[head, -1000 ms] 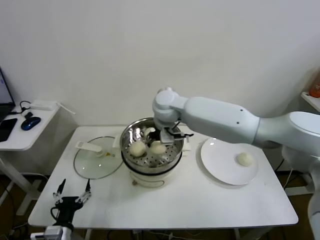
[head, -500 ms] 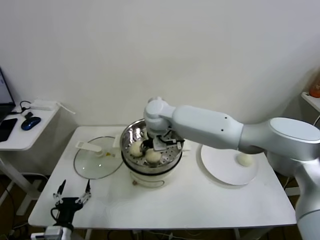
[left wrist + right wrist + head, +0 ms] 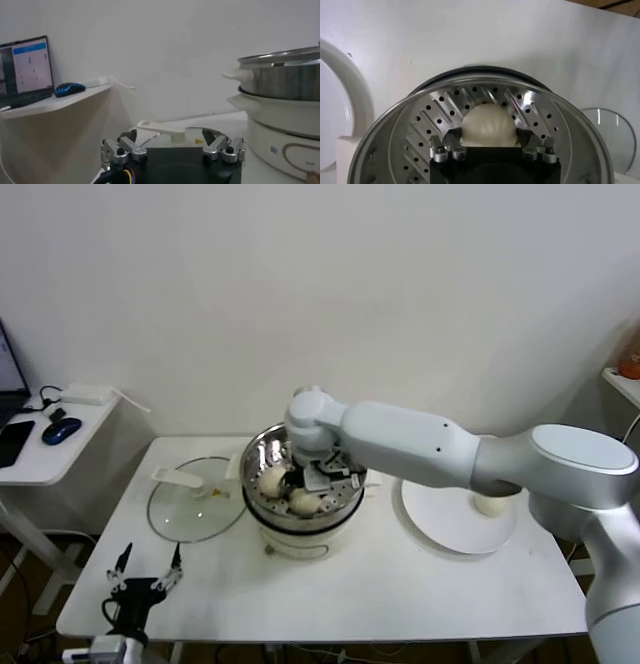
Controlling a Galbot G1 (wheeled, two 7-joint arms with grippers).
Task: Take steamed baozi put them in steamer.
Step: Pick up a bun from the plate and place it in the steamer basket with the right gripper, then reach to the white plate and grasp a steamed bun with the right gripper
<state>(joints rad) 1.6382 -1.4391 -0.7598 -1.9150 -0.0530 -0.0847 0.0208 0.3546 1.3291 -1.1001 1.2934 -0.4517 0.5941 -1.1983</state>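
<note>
The steamer (image 3: 300, 529) stands mid-table. My right gripper (image 3: 312, 481) reaches down into it and is open around a cream baozi (image 3: 305, 502), low over the perforated tray. In the right wrist view this baozi (image 3: 487, 122) sits between the two fingers of the right gripper (image 3: 488, 138), both open, inside the steamer (image 3: 395, 125). A second baozi (image 3: 272, 480) lies on the tray to its left. Another baozi (image 3: 490, 505) lies on the white plate (image 3: 445, 524), half hidden by my right arm. My left gripper (image 3: 145, 582) is parked open at the table's front left.
A glass lid (image 3: 195, 502) with a white handle lies left of the steamer; its handle (image 3: 161, 129) shows past my left gripper (image 3: 169, 136), with the steamer (image 3: 285, 95) beside it. A side table holding a mouse (image 3: 60, 429) stands far left.
My right gripper has moved left and down into the steamer with the baozi between its open fingers. The bun on the tray and the left arm have not moved.
</note>
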